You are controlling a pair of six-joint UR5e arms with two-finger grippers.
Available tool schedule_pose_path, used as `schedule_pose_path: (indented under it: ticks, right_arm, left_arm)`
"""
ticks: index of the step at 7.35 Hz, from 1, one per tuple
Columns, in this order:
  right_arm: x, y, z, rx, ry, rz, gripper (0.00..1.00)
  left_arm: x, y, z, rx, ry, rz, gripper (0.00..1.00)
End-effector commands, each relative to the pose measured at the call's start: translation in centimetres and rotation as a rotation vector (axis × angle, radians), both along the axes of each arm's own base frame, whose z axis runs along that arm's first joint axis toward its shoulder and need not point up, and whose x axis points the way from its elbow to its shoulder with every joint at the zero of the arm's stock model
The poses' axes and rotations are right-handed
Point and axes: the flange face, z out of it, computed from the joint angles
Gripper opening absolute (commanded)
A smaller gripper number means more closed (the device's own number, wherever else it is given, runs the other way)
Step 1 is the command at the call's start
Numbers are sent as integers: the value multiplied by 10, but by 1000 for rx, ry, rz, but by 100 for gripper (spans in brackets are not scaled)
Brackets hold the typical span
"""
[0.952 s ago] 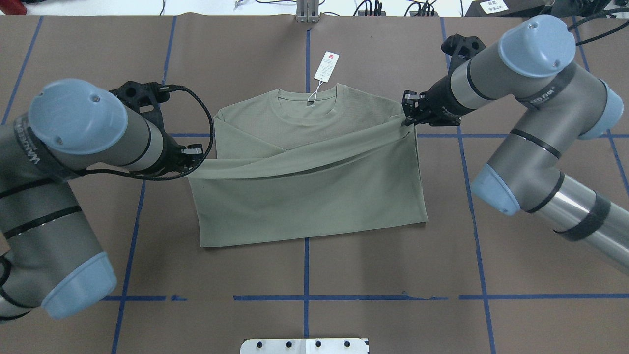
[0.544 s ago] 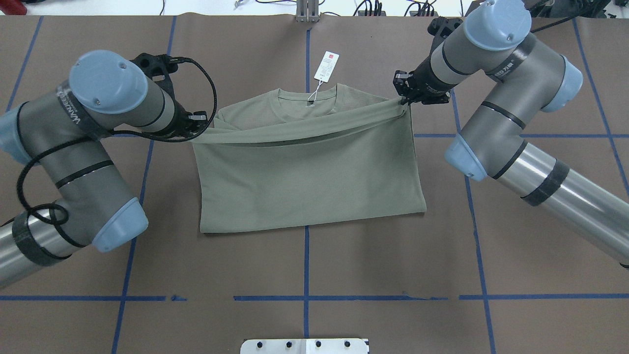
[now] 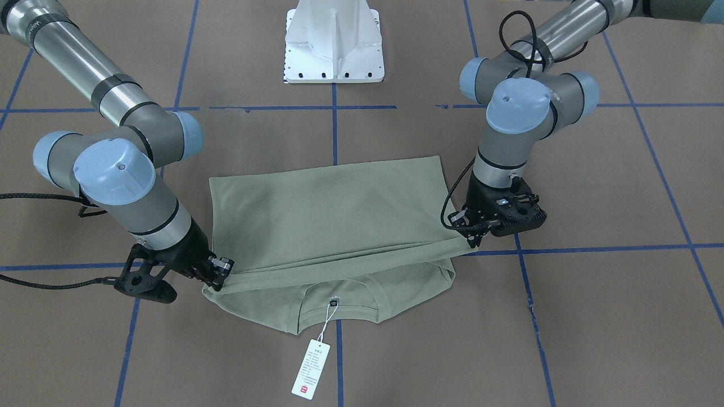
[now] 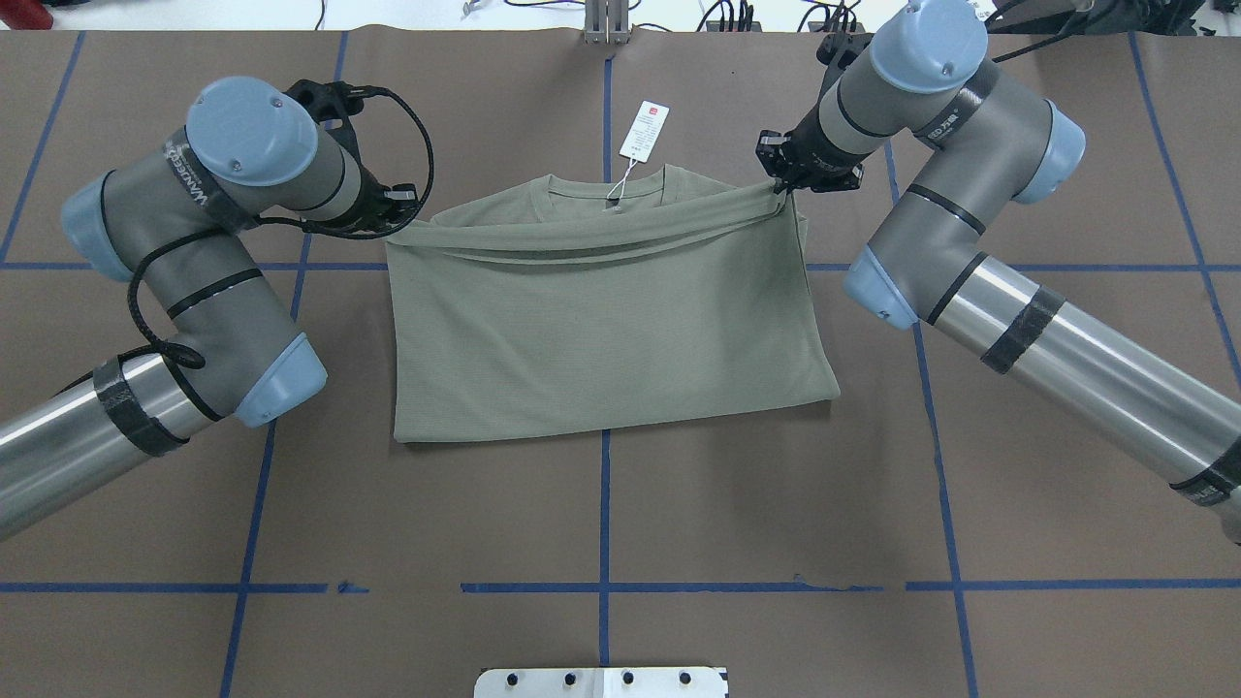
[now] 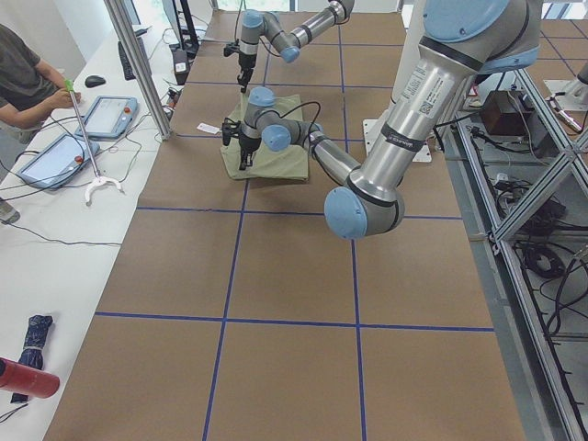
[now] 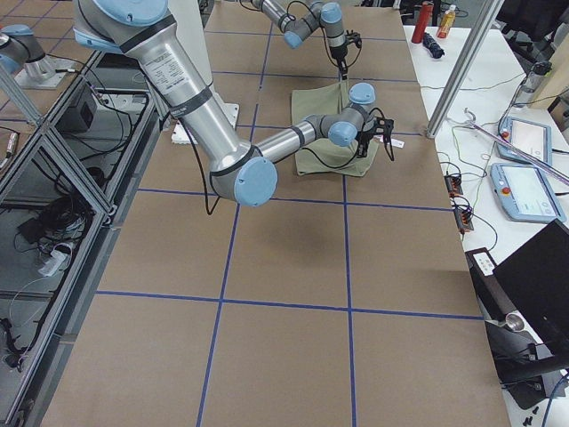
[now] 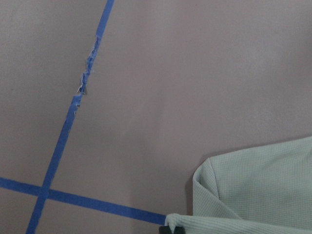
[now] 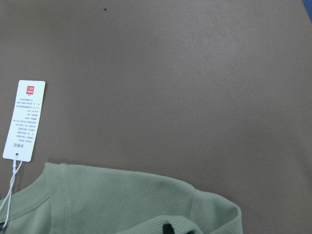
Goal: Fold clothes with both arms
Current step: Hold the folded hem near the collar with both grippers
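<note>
The clothes are one sage-green long-sleeved shirt lying on the brown table, its lower half folded up over the chest. The collar still shows at the far edge, with a white hang tag beyond it. My left gripper is shut on the lifted edge's left corner. My right gripper is shut on its right corner. In the front-facing view the shirt hangs taut between the left gripper and the right gripper, and the tag lies nearest the camera.
Blue tape lines grid the brown table cover. The white pedestal base stands at the robot's side of the table. In the exterior left view, a person's arm and tablets are at a side bench.
Both grippers have carried the shirt's held edge away from the robot toward the collar. The folded layer now covers nearly the whole chest. The right gripper stays slightly further ahead.
</note>
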Motion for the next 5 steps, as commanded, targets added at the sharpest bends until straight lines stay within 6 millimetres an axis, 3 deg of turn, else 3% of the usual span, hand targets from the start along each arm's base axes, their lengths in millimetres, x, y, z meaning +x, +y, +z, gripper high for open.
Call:
schedule_pose_path:
  ticks: [1, 5]
  right_arm:
    - [1, -2, 3, 0, 0, 2, 0]
    - [12, -10, 12, -9, 10, 17, 0]
  left_arm:
    - [8, -9, 9, -5, -5, -2, 0]
    - [20, -19, 9, -16, -18, -2, 0]
